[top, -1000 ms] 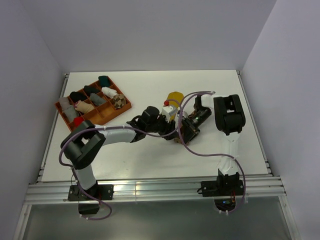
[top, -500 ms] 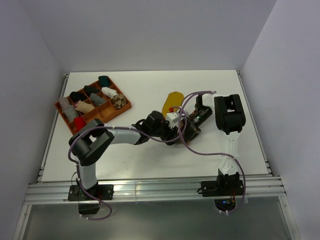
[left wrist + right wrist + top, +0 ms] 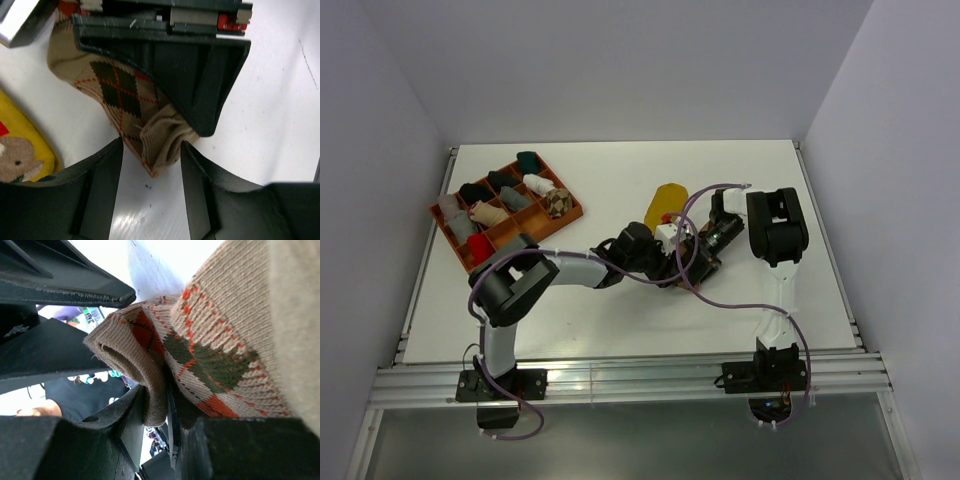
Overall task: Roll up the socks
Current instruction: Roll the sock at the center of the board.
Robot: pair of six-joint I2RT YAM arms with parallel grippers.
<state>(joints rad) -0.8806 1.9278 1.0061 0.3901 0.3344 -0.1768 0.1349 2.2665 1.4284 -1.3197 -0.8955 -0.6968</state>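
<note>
The argyle sock (image 3: 125, 95) lies near the middle of the white table (image 3: 620, 320), under the two arms' meeting tips. It is a soft ribbed knit, cream-tan, with dark green diamonds crossed by thin orange-red dashed lines. Its near end is folded over on itself into a thick, rounded lip, and the loose cuff edge shows as a doubled layer.

The right jaws are clamped on the argyle sock, with the folded lip pinched between hard black plastic fingers (image 3: 132, 422). The left jaws stand apart, one matte black finger (image 3: 100, 175) on each side of the sock's pointed end, which sits in the gap between them. I can't tell whether they touch the knit.

Just beside it, on the far side, lies the mustard sock (image 3: 666, 202), flat and oval, yellow with a printed animal face and a small red patch.

Well apart, towards the far left, sits an orange-brown tray (image 3: 575, 213) with compartments holding small bundles.
</note>
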